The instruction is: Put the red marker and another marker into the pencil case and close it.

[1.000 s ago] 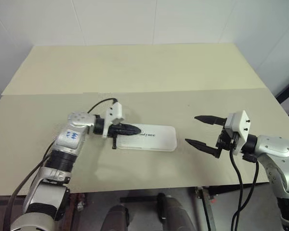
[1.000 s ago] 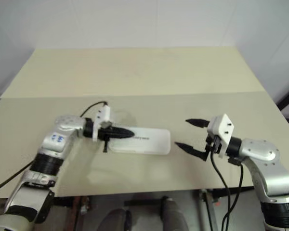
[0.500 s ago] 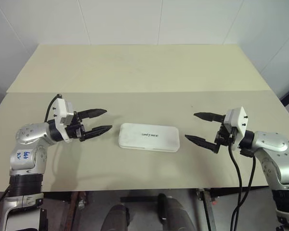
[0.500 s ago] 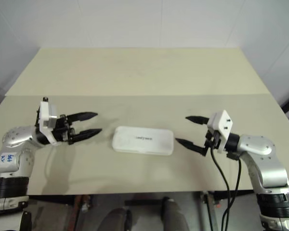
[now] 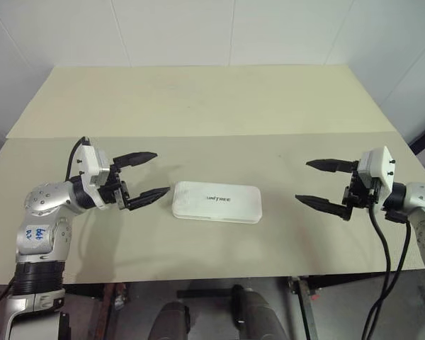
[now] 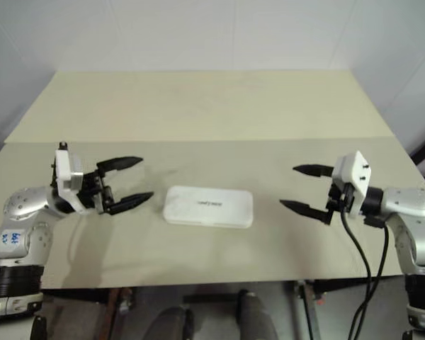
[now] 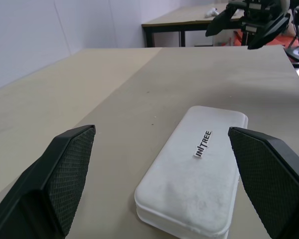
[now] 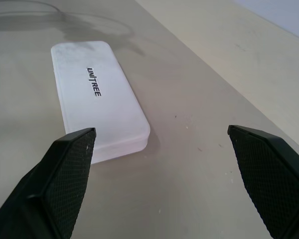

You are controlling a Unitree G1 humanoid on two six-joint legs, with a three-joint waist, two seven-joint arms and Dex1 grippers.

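Pencil case [image 5: 217, 202] lid down, lettered "UNITREE", mid-bench [image 5: 198, 106]; left claw [image 5: 147, 176] near, right claw [image 5: 322, 182] well apart, both released.

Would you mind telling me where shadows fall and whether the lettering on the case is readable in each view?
Left eye view: soft shadow beside the left gripper; lettering on the pencil case small but readable. Left wrist view: lettering sharp. Right wrist view: lettering sharp, dark shadow beyond the case.

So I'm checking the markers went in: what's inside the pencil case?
Can't tell. The pencil case lies shut on the table, its lid hiding whatever is inside.
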